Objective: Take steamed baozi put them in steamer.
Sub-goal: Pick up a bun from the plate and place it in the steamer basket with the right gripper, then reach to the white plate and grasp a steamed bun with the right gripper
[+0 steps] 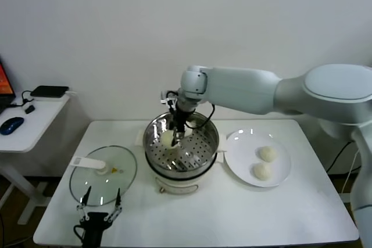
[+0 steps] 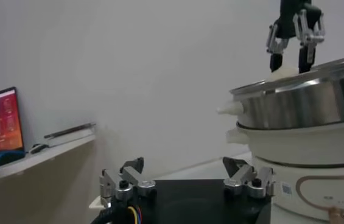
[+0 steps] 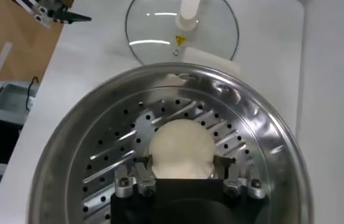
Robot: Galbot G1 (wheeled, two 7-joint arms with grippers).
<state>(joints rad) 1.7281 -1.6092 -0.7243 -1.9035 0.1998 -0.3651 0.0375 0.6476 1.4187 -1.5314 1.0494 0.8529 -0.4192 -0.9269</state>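
Observation:
My right gripper (image 3: pixel 181 161) is shut on one cream-white steamed baozi (image 3: pixel 181 146), its fingers pressed on either side. It holds the bun over the perforated tray of the shiny steamer (image 3: pixel 269 140), about level with the rim. The head view shows the gripper (image 1: pixel 172 137) and bun (image 1: pixel 167 139) inside the left half of the steamer (image 1: pixel 204 150). Two more baozi (image 1: pixel 267 154) (image 1: pixel 262 171) lie on the white plate (image 1: pixel 241 143) to the right. My left gripper (image 1: pixel 102 196) rests open and empty at the table's front left.
A glass lid (image 1: pixel 123 169) with a white handle lies flat left of the steamer, just beyond the left gripper. A low side table (image 1: pixel 35 114) with a mouse and a dark device stands at far left. A wall runs behind the table.

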